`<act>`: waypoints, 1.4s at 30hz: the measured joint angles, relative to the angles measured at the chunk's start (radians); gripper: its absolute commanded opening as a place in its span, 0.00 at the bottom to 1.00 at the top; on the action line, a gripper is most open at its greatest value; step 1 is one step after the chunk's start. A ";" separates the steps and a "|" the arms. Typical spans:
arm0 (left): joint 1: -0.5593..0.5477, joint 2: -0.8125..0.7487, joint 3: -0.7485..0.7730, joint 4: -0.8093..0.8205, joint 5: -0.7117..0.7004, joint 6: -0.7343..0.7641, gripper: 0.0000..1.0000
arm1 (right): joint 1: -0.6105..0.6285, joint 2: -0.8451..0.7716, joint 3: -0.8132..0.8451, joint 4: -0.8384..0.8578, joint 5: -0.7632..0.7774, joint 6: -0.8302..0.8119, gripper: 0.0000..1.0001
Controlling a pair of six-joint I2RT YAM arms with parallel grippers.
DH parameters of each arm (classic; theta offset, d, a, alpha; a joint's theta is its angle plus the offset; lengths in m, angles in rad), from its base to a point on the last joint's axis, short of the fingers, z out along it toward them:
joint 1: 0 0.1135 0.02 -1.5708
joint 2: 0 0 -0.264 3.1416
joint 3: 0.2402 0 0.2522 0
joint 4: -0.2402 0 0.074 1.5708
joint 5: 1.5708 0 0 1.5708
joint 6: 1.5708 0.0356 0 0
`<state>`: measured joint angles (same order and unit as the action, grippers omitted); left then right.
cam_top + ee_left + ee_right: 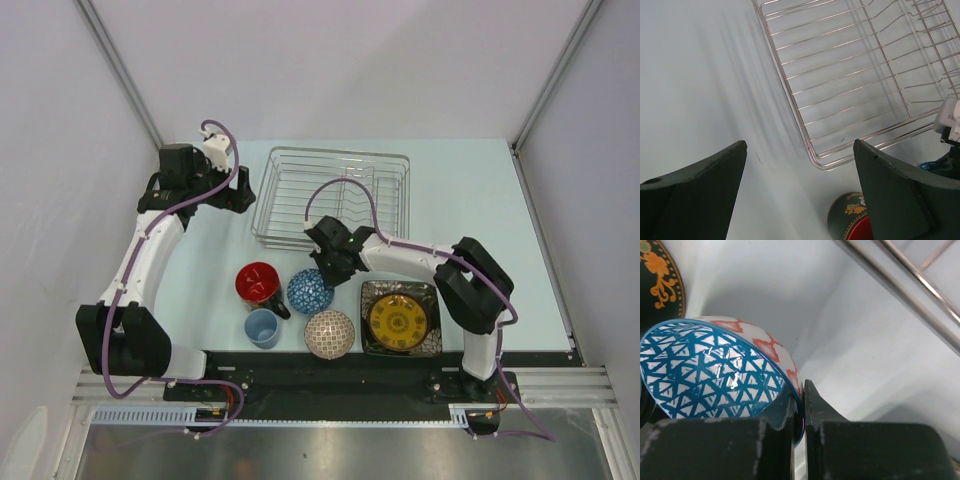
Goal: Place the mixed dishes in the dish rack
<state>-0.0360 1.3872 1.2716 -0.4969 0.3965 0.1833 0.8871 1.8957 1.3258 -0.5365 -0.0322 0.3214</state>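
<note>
My right gripper [800, 390] is shut on the rim of the blue-patterned bowl [710, 372], one finger inside and one outside; from above the bowl [310, 291] lies just in front of the dish rack [332, 196]. The silver wire rack holds no dishes. The red-inside dark mug [259, 284], small light-blue cup [262, 327], pinkish-beige bowl [330, 333] and the yellow plate [398, 320] resting on the dark square plate [430, 345] all sit on the table. My left gripper [800, 190] is open beside the rack's left edge [815, 155], above bare table, with the mug [850, 220] partly visible below it.
White walls close in the table at left, right and back. A black rail [330, 375] with both arm bases runs along the near edge. Purple cables [345, 195] loop off each arm, the right one arching over the rack's front.
</note>
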 measured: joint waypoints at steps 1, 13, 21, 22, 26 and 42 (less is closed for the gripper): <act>0.000 0.000 0.000 0.000 0.000 0.000 0.93 | 0.002 -0.006 -0.002 0.000 0.014 -0.001 0.00; 0.000 0.000 -0.009 0.011 0.000 0.000 0.93 | -0.069 -0.103 0.219 -0.329 0.325 -0.086 0.00; 0.000 0.116 0.002 0.077 0.001 -0.011 0.90 | -0.178 0.086 0.942 -0.599 0.662 -0.040 0.00; 0.000 0.154 0.020 0.075 0.001 -0.018 0.90 | -0.203 0.112 0.985 -0.620 0.695 -0.025 0.00; 0.000 0.290 0.098 0.078 0.002 -0.034 0.90 | -0.270 0.184 1.037 -0.710 0.793 0.019 0.00; -0.009 0.505 0.261 0.146 -0.038 -0.075 0.86 | -0.306 0.241 1.038 -0.772 0.968 0.227 0.00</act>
<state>-0.0452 1.8919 1.5330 -0.3504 0.3584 0.1085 0.5816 2.1372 2.3634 -1.3087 0.9356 0.5488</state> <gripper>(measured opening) 0.866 0.058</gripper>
